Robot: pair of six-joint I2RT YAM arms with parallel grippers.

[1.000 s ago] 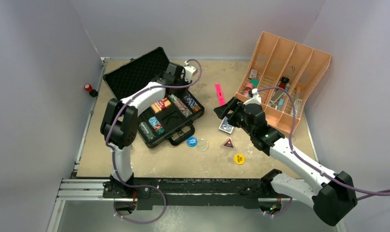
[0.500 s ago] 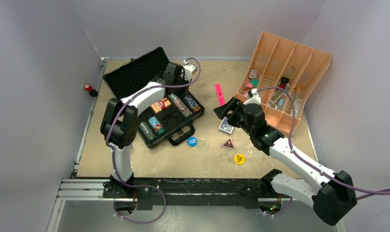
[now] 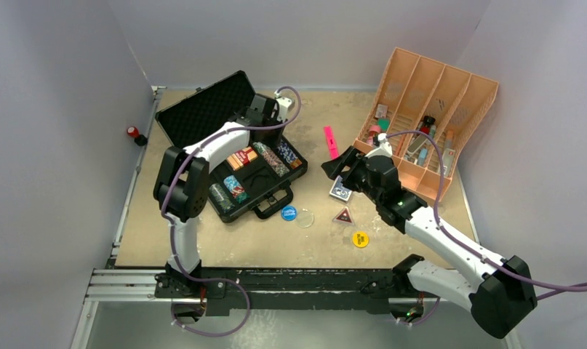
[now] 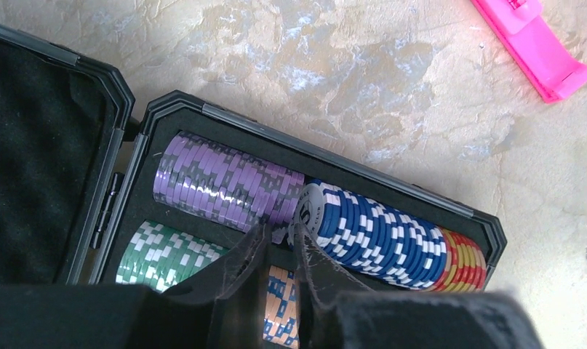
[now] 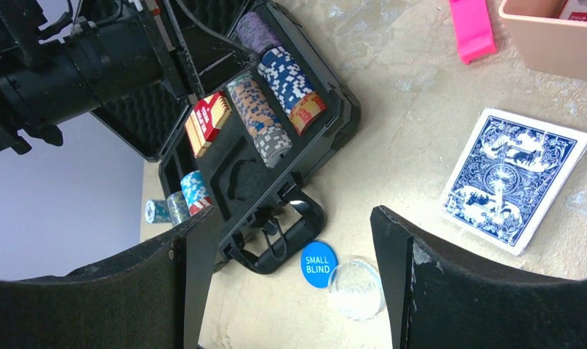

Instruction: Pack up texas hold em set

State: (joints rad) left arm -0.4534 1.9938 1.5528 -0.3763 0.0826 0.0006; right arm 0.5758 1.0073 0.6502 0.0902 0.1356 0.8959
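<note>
The black case point(image 3: 199, 116) lies open at the left, with chip stacks and a red deck point(image 3: 242, 157) in its base. My left gripper point(image 3: 268, 138) is down inside it. In the left wrist view its jaws point(image 4: 279, 240) are almost together and hold nothing, tips at the gap between the purple chips point(image 4: 217, 182) and blue chips point(image 4: 377, 233). My right gripper point(image 3: 334, 169) is open and empty and hovers near the blue deck point(image 3: 340, 191). In the right wrist view point(image 5: 294, 276) the blue "small blind" disc point(image 5: 318, 264) and a clear disc point(image 5: 356, 289) lie between its fingers, below them.
A red triangle piece point(image 3: 342, 215) and a yellow disc point(image 3: 360, 238) lie on the table right of the case handle point(image 3: 272, 207). A pink marker point(image 3: 331, 142) lies mid-table. The orange divided tray point(image 3: 428, 109) stands at the back right. A red button point(image 3: 134, 133) sits at the left edge.
The left arm has shifted very slightly. The right arm and the loose pieces have not moved.
</note>
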